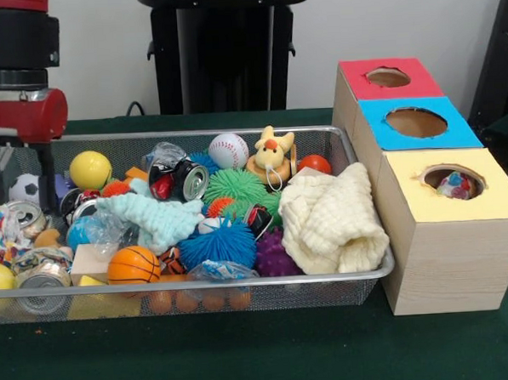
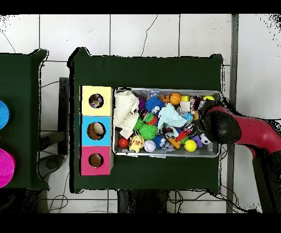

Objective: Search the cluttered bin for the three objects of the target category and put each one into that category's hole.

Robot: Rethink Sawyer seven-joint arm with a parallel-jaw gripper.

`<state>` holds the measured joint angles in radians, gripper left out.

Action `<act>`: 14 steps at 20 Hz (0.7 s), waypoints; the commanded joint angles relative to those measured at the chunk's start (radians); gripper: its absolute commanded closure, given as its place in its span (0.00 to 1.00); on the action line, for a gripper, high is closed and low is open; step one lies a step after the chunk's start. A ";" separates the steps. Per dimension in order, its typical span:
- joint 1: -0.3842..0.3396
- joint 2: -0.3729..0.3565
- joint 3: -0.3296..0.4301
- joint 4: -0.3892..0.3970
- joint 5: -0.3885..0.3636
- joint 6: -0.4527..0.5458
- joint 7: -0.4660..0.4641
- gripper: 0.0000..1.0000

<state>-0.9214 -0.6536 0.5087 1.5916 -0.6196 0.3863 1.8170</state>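
One red arm [image 1: 20, 113] hangs over the bin's [image 1: 355, 159] left end, likely searching; its claw is open.

No legible text or labels.

a red and black arm [image 1: 15, 100] is shown over a silver mesh bin [image 1: 319, 135]. beside it, a yellow ball [image 1: 90, 170], orange basketball [image 1: 133, 265], blue spiky ball [image 1: 217, 244] and cream cloth [image 1: 332, 220] are seen; red, blue and yellow box tops [image 1: 417, 122] are marked.
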 commanded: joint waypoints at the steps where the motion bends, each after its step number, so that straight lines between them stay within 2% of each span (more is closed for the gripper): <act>1: -0.027 0.056 0.087 0.106 -0.074 -0.048 -0.131 0.00; 14: -0.084 0.119 0.130 0.065 -0.118 -0.030 -0.170 0.00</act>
<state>-0.9790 -0.5954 0.5653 1.6312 -0.6758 0.3502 1.8170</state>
